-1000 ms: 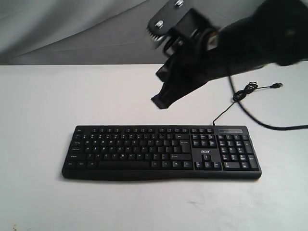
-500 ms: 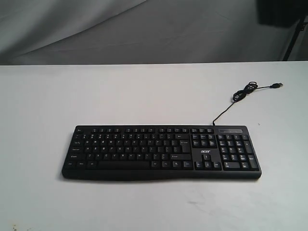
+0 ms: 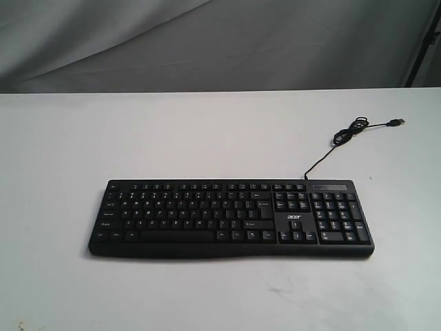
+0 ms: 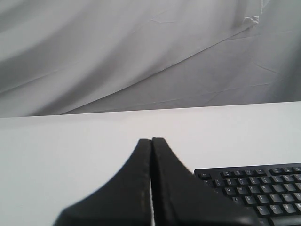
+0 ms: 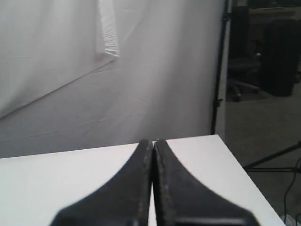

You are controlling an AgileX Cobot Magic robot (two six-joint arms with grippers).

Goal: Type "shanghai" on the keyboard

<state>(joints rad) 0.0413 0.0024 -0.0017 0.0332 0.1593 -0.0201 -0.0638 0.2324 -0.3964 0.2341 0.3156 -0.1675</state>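
A: On the near half of the bench (image 3: 207,138), the keyboard (image 3: 231,219) lies flat and square-on. Its number pad is toward the right arm's side, and nothing is over its keys.

B: A second ago something was. The right arm hung dark above the key rows. Half a second ago only a corner of it showed at the top edge, and now the exterior view holds no arm at all.

A: And the keyboard itself?

B: Same spot, same angle. Its cable (image 3: 324,157) runs back to the same loose coil, and the USB plug (image 3: 396,123) lies on the bench, plugged into nothing.

A: The tools?

B: Both are drawn back. The left tool (image 4: 151,141) has its jaws pressed together on nothing and looks across the bench, with one corner of the keyboard in its sight. The right tool (image 5: 154,141) is likewise closed and empty. It faces the bench's edge and the room beyond, with no keys in view.

A: So what does that mean for "shanghai"?

B: No key is being pressed. I read the withdrawal as the end of a stroke or of the whole word. Which of the two I cannot tell, since no screen shows the letters.
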